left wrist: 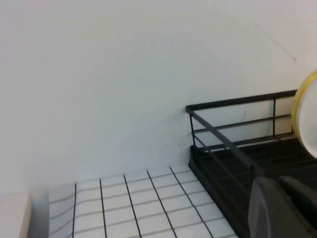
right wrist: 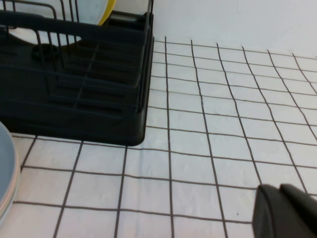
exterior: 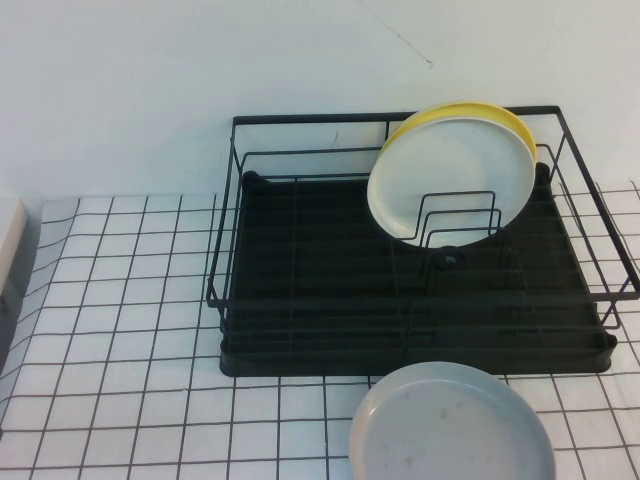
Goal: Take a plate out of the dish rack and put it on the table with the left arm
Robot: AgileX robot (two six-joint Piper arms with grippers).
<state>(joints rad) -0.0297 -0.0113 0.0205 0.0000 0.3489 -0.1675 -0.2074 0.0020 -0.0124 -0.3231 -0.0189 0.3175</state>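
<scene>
1. High view puts the grey-blue plate [exterior: 450, 425] flat on the bench [exterior: 120, 330], just in front of the dish rack [exterior: 300, 355] and towards its right end. It overlaps the black base's front edge in that view and is partly cut off by the picture's lower edge.
2. Standing in the upright loops of the rack are a cream-white plate [exterior: 450, 180] and, close behind it, a yellow plate [exterior: 470, 110]. Neither arm shows in this view.
3. The left gripper [left wrist: 285, 208] appears only in the left wrist view. It sits above the bench off the rack's left front corner, and its jaws are closed on nothing.
4. The right gripper [right wrist: 285, 210] hangs low over bare bench to the right of the rack. Its jaws look pressed together and empty, and the plate's rim shows at the edge of that view.
5. Judged from this, the placing looks done and what is left is parking the left arm cleanly.
6. To do that well, hold the jaws closed and draw the arm up and away from the rack's top rail, not across it. A snag on the wire could shift the whole rack.
7. Do not sweep over the front of the rack, where a brush could slide the plate on the smooth surface.
8. Leave the right arm where it is, because it is clear of everything.
</scene>
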